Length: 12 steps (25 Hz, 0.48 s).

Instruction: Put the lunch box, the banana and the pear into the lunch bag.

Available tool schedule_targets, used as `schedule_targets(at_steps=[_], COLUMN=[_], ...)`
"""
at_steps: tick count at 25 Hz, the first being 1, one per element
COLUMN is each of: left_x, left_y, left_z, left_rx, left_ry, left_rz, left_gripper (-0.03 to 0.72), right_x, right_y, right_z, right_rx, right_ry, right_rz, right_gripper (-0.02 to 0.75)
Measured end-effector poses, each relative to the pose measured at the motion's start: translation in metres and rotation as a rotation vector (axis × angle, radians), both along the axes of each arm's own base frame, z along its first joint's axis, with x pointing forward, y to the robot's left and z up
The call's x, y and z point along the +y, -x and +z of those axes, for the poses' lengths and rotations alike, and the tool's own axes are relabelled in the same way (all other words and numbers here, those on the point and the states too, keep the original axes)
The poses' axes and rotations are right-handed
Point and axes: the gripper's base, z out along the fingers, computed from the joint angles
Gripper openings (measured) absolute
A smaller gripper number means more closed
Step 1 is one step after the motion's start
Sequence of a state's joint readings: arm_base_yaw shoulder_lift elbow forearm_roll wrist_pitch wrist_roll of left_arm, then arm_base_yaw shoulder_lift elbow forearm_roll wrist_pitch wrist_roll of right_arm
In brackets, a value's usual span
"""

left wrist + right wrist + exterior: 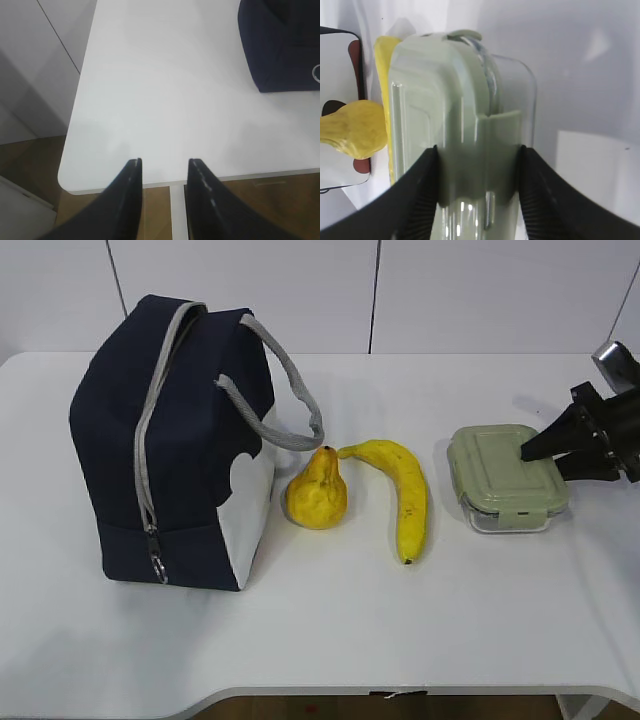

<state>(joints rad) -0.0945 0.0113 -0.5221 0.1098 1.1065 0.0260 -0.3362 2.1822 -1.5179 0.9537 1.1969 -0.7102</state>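
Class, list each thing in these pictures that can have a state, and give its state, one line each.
lunch bag: upright, zipper open.
lunch box: lid on, gripped at its right end.
pear: upright on table.
banana: lying on table.
right claw: shut on lunch box.
left claw: open, empty.

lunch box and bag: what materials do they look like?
Lunch box: clear base, likely glass or hard plastic, see-through and glossy; matte sage-green lid, probably plastic, with moulded clip tabs. Lunch bag: navy woven-looking fabric, matte, holds a boxy shape; grey webbing handles and a grey zipper; white lower corner panel looks smoother, material unclear.
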Motion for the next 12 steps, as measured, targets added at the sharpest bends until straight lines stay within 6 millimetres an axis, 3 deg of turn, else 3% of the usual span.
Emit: schedule_targets(at_steps=[12], left_x=[0.0000], left_y=[0.0000], left_z=[0.0000], left_rx=[0.000], left_ry=[0.000], left_rz=[0.000], left_gripper=[0.237], right_x=[-0.0013], right_y=[0.0007], right_z=[0.0092], right_rx=[-0.002], right_ry=[0.026], right_rz=[-0.024], right_gripper=[0.366])
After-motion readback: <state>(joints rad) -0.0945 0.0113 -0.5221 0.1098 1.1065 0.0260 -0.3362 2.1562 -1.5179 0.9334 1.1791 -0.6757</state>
